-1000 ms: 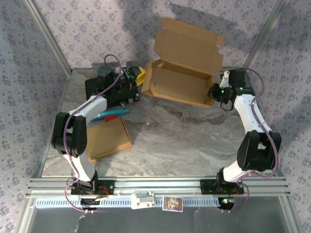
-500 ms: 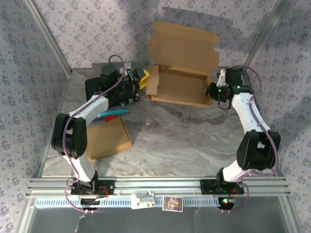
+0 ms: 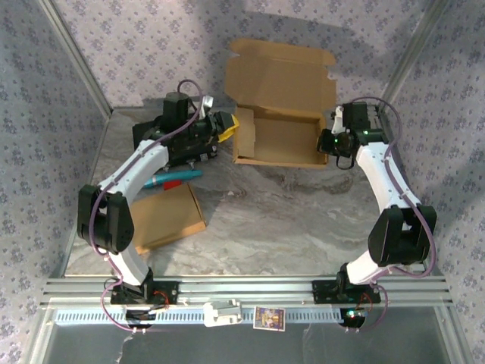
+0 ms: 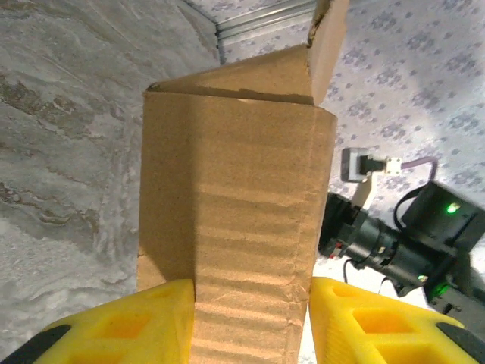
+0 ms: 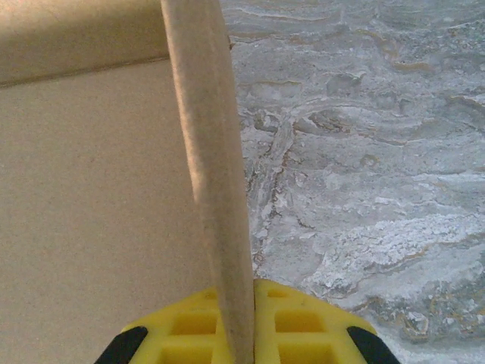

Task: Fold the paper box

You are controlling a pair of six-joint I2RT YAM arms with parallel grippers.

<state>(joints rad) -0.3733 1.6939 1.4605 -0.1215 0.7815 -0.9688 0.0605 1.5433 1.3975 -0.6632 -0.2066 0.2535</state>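
Cardboard box (image 3: 282, 140) sits far back on the surface (image 3: 288, 220), its long axis running left-right between the arms. The left tool (image 3: 232, 124) is part open at its left end flap, and the right tool (image 3: 331, 142) is clenched on its right end wall.

The brown cardboard box (image 4: 235, 227) and the yellow fingers (image 4: 129, 326) flanking it are cut off by the left wrist view's bottom edge. The rail's small printed card (image 3: 268, 318) is unreadably small.
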